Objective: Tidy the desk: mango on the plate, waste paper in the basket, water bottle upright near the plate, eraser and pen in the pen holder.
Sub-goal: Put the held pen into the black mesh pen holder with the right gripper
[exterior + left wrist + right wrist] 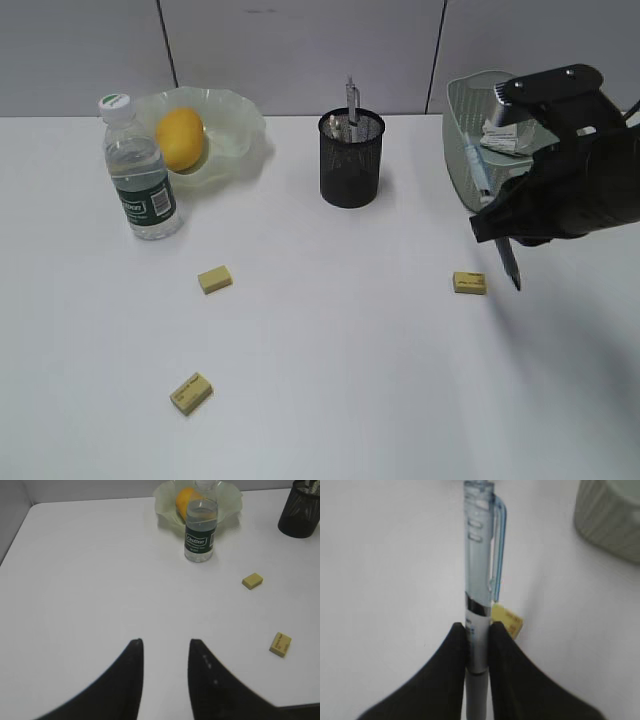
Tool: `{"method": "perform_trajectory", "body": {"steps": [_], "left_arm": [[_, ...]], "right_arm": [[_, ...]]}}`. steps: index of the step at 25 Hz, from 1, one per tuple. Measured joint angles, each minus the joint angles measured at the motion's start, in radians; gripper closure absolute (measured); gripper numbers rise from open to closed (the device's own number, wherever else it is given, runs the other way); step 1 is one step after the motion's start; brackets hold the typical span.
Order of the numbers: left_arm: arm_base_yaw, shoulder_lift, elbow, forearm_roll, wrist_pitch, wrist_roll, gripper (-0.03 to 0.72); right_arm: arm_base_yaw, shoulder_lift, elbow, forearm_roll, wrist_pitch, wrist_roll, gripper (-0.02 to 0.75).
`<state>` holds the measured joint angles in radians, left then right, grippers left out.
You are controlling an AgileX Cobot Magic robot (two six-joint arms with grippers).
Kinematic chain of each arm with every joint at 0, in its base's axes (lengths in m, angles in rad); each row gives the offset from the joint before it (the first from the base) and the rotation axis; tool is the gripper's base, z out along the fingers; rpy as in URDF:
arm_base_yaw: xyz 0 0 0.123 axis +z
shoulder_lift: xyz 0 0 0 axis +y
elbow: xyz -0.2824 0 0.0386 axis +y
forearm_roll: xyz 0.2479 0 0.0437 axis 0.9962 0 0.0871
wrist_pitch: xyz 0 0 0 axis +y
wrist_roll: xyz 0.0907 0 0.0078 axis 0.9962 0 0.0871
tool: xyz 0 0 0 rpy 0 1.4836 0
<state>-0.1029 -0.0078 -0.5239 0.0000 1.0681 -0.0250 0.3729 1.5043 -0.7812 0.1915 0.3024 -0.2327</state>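
Note:
My right gripper (495, 225) (477, 628) is shut on a clear pale-blue pen (480, 170) (480, 555) and holds it above the desk (330, 350), in front of the basket (462, 125). The waste paper (505, 138) lies in the basket. The mango (180, 138) (184, 501) sits in the plate (240, 125) (165, 502). The water bottle (140, 170) (200, 530) stands upright beside the plate. The pen holder (351, 160) (300, 510) has another pen (352, 100) in it. My left gripper (165, 642) is open and empty over bare desk; it is out of the exterior view.
Three yellow erasers lie on the desk: one at mid-left (215, 279) (252, 580), one at the front left (191, 393) (280, 644), and one (469, 283) (509, 621) just below the held pen. The basket's side (610, 520) is close on the right.

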Motion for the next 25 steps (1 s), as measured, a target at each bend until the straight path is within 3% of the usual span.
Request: {"method": "perform_trajectory", "body": {"steps": [7, 13, 25], "left_arm": [[0.000, 0.000, 0.000, 0.010, 0.000, 0.000, 0.449], [0.000, 0.000, 0.000, 0.000, 0.000, 0.000, 0.449], [0.000, 0.000, 0.000, 0.010, 0.000, 0.000, 0.450]], "right_arm": [[0.009, -0.005, 0.030, 0.008, -0.360, 0.000, 0.623], [0.064, 0.021, 0.019, -0.067, -0.632, 0.016, 0.623], [0.070, 0.264, -0.175, -0.139, -0.832, 0.143, 0.623]]}}
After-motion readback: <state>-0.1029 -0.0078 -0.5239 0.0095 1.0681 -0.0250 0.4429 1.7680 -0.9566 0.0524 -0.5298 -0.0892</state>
